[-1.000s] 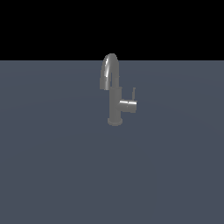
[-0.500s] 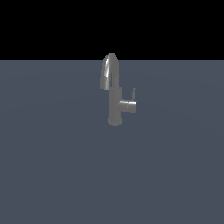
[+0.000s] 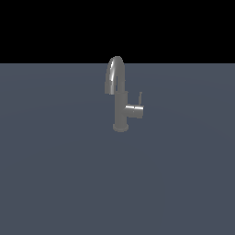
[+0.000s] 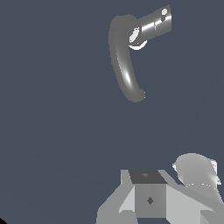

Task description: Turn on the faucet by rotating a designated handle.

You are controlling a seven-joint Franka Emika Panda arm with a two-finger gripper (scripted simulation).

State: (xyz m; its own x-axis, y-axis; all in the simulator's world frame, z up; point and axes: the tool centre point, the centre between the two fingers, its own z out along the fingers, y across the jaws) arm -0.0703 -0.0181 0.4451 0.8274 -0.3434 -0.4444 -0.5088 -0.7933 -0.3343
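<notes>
The grey metal faucet (image 3: 120, 111) stands upright on the flat grey-blue floor, its arched spout (image 3: 114, 73) curving toward the exterior view's left. A short stub (image 3: 134, 111) juts from the column to the exterior view's right. The thin handle (image 3: 140, 98) rises upright from the stub's end. In the wrist view I look down on the faucet (image 4: 124, 65), and the handle (image 4: 163, 13) shows end-on at the stub's tip. Parts of my gripper (image 4: 150, 194) show at the frame's edge, well apart from the faucet. I cannot make out how its fingers stand. The arm does not appear in the exterior view.
The grey-blue floor (image 3: 69, 183) spreads flat around the faucet, with black background above its far edge. A pale rounded part of my arm (image 4: 195, 171) sits beside the gripper body.
</notes>
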